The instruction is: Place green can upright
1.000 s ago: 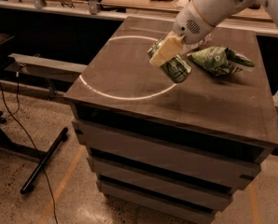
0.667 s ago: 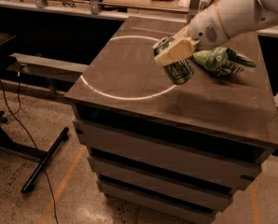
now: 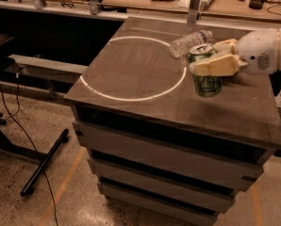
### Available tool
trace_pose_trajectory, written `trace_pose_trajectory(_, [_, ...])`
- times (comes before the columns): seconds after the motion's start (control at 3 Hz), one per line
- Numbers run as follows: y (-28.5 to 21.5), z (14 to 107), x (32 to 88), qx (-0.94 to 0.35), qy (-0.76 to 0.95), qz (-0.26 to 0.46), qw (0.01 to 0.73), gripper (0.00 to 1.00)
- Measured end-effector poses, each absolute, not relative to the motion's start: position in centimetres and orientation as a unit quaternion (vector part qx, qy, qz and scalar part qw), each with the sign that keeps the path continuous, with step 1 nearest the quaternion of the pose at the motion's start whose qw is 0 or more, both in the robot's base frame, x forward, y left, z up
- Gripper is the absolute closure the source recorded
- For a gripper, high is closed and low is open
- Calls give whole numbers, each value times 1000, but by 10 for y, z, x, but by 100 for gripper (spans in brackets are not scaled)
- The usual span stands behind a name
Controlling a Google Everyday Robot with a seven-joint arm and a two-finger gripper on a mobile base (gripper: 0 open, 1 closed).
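Low at the far left, a black floor stand [image 3: 44,161] and a thin cable [image 3: 8,112] lay on the speckled floor. Beside them stood the dark worktop [image 3: 131,65], topping a stack of drawers [image 3: 164,157], with a pale ring [image 3: 131,98] marked across its left and middle.

Just past the ring's far right edge, a clear plastic water bottle [image 3: 190,42] lay on its side, cap end pointing right. Immediately in front of it was the green can [image 3: 206,81], upright with its silver top and pull tab facing up. Its base was a little above the worktop surface, just outside the ring's right rim.

The claw [image 3: 205,56] reached in from the right and was pinched on the can's upper half. One tan finger [image 3: 216,67] crossed the can's front below the rim and the other sat behind the top, so the can was held between them with its lower half showing beneath. The white arm [image 3: 263,51] ran off toward the right edge, level with the can's top.

A second before, the arm had come down from above and held the can tilted, top leaning up and to the left, over the ring's right part. Now the can was vertical and sat further right, clear of the ring, and the water bottle behind it was in view.
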State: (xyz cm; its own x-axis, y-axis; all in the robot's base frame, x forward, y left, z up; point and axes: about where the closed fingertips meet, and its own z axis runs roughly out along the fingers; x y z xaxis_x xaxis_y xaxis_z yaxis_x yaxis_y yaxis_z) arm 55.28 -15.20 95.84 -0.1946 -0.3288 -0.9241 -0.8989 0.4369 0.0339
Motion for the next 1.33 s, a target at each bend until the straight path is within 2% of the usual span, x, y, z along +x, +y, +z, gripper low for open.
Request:
trace_pose_trajectory(0.67, [-214,930,534,-373,719,315,495,100])
trace_pose_trajectory(1.0, [-226,925,528,-367,703,331,511,83])
trace_pose_trajectory(1.33, [-225,923,519,-363,660,352,556,52])
